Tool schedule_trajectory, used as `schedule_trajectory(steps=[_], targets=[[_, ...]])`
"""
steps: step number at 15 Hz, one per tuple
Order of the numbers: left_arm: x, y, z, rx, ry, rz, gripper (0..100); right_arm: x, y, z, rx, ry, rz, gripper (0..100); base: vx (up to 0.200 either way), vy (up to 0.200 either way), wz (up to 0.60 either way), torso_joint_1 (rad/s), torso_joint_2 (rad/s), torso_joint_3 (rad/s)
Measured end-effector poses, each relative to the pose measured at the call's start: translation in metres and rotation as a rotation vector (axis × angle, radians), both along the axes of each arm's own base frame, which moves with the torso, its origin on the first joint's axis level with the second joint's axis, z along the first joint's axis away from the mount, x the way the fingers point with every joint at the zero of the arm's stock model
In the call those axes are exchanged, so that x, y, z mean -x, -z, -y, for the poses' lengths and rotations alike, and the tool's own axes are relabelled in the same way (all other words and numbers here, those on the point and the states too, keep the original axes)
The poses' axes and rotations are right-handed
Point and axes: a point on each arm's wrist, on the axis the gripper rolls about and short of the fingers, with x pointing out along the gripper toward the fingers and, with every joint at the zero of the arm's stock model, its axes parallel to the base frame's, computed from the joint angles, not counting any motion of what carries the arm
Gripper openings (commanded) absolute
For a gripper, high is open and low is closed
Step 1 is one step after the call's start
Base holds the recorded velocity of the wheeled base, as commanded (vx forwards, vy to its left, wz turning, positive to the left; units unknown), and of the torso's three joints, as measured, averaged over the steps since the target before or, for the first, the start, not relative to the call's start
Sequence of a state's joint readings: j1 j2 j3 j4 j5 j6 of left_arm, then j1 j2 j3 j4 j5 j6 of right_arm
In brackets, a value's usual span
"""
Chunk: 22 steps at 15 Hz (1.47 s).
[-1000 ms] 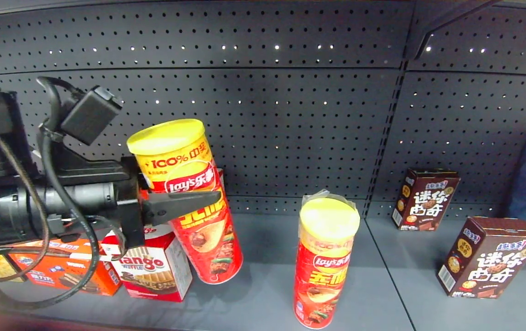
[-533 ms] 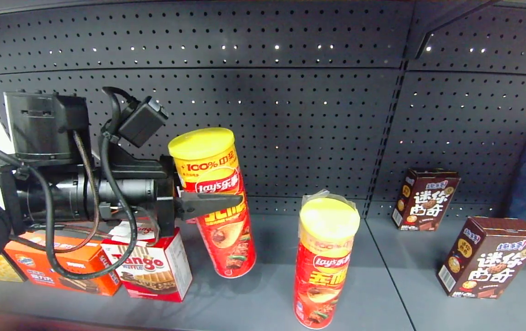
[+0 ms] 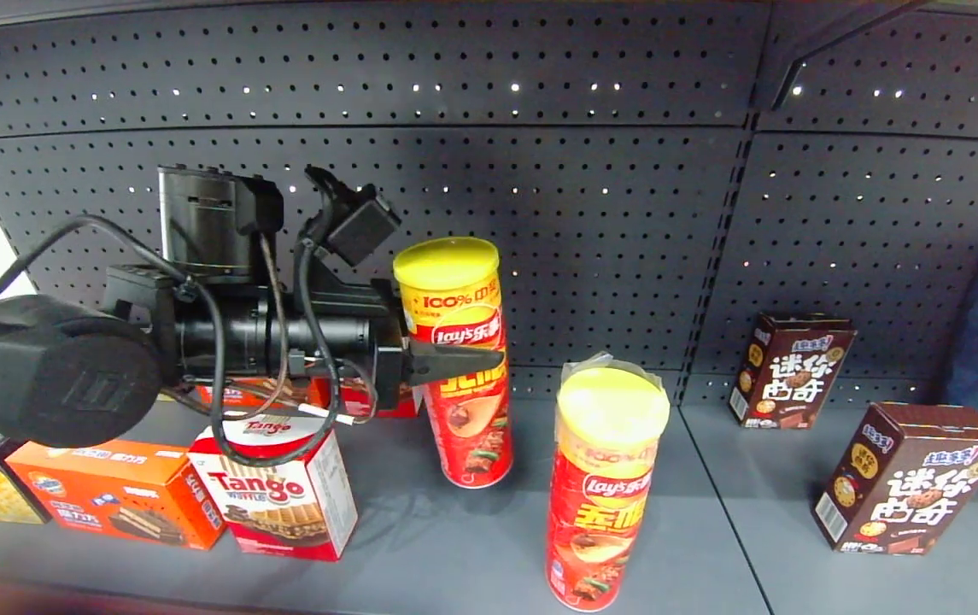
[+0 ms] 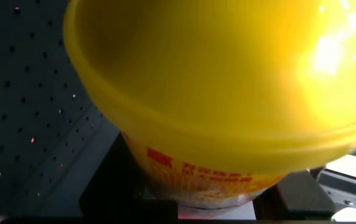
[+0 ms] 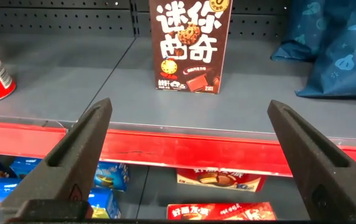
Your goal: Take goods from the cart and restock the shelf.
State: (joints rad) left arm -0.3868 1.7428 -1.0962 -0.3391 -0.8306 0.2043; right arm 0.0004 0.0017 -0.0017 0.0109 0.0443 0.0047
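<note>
Nearest, the right gripper (image 5: 189, 109) hangs before the red front edge of the shelf (image 5: 228, 149), its fingers spread wide around nothing. Close to that front edge the front chips can (image 3: 604, 487) stands upright. Farther back, near the rear edge below the pegboard (image 3: 591, 213), the left gripper (image 3: 465, 360) clamps the held chips can (image 3: 465, 431), slightly tilted, by its side.

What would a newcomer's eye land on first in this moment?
The red chip can with a yellow lid stands out first, gripped upright by the left hand near the middle of the shelf, close to the pegboard. Next comes a second can of the same kind, in front and to the right of it. A brown box sits at the right front, its twin behind it.
</note>
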Motion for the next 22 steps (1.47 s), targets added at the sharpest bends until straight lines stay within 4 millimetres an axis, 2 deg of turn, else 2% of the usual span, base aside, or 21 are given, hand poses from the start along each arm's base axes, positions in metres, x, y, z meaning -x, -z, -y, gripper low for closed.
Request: schedule_trajectory(steps=[6,11,22], targets=[[-0.035,0.008,0.026,-0.026,0.040,0.027,0,0.000,0.000,0.000,0.000,0.000,0.000,100,0.000,0.000,0.00,0.000,0.00,0.000],[-0.060,0.017,0.037,-0.102,0.076,0.036,0,0.000,0.000,0.000,0.000,0.000,0.000,100,0.000,0.000,0.00,0.000,0.00,0.000],[-0.084,0.043,0.065,-0.104,0.109,-0.004,0,0.000,0.000,0.000,0.000,0.000,0.000,100,0.000,0.000,0.00,0.000,0.00,0.000]])
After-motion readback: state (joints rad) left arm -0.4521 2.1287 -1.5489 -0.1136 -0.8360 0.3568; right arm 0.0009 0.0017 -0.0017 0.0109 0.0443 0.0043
